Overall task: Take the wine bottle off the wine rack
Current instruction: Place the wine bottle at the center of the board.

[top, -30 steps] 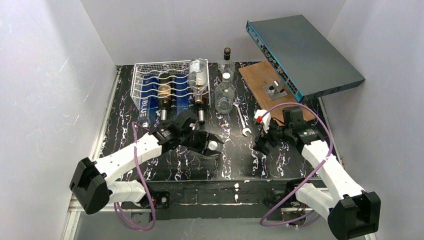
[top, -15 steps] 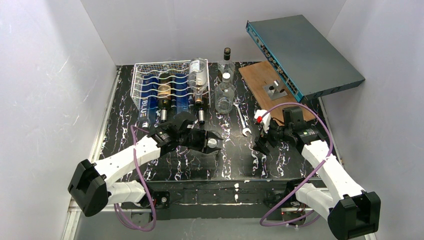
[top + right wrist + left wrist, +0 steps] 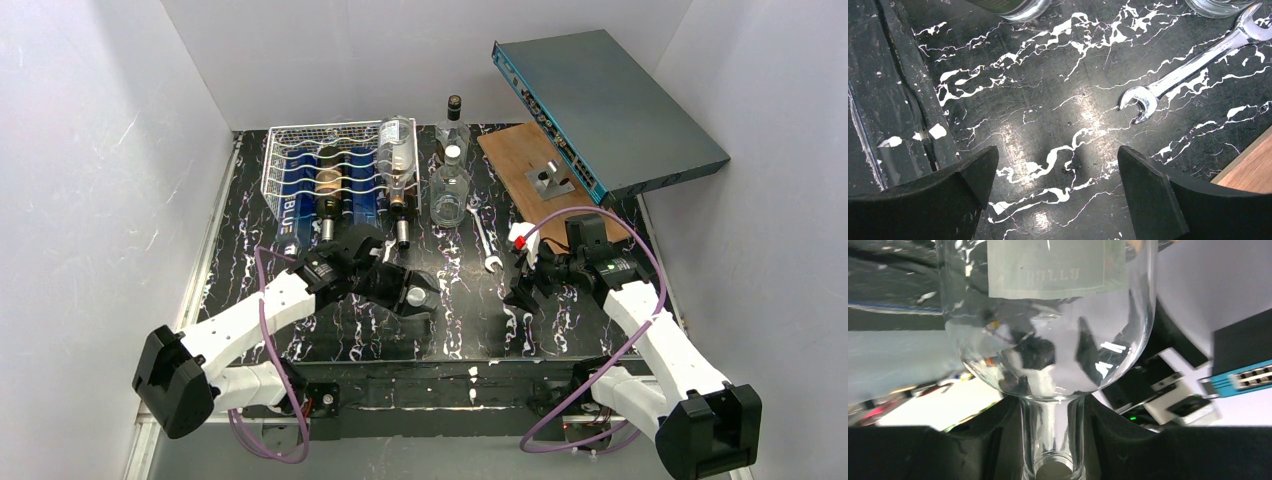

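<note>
Off the rack (image 3: 285, 150) and just on its near side, the clear glass bottle (image 3: 1048, 340) sits neck-first in the clenched left fingers (image 3: 973, 450). It is probably slick, rigid, breakable and body-heavy, so the neck suits. Right fingers (image 3: 963, 185) gape empty above the worktop (image 3: 1048, 95).

- Bottle (image 3: 1048, 330): clear glass with a pale label and round shoulders, off the rack, its neck clamped in the left gripper (image 3: 1050, 462).
- Rack (image 3: 283, 150): silver-white wire with wavy rows, far left, other bottles (image 3: 330, 180) lying in it.
</note>
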Motion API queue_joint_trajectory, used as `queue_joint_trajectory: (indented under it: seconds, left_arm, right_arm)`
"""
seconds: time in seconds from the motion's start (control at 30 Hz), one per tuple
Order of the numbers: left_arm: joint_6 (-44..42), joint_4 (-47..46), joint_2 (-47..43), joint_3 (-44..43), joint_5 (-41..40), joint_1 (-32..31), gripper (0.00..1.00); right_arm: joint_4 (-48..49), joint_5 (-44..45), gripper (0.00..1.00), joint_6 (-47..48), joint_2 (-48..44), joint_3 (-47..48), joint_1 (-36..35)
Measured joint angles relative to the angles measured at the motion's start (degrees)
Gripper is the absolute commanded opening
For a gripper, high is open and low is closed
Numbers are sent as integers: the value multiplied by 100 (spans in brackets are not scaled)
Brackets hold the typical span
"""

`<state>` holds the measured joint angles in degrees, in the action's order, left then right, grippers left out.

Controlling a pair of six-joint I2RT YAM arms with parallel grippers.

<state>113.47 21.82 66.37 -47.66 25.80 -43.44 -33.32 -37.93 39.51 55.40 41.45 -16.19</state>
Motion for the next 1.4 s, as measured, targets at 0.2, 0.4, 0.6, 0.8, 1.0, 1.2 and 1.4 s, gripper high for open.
queue_joint_trajectory:
  seconds: [0.2,0.4,0.6,0.8,1.0,1.2,1.4]
  left_arm:
    - [-1786,1718,267,-916,514,133,0]
    - [-3928,2732,752,-1648,1005,205,0]
    - [-5923,4260,1401,-2544,833,208,0]
    - [-7414,5729,2157,-3794,190,208,0]
    - [-8002,6380,2492,-4035,-476,129,0]
    - [-8201,6384,2739,-4037,-721,-74,0]
    - [-8242,6382,2986,-4039,-741,-234,7]
  right_arm:
    - [2,-26,98,20,-42,-4,0]
    - [2,-44,98,20,-72,-11,0]
    - [0,-46,98,22,-105,-11,0]
    - [0,-74,98,22,-168,-11,0]
    - [0,-92,98,33,-216,-11,0]
    - [-2,-122,98,57,-223,-11,0]
    - [-4,-127,98,81,-229,-11,0]
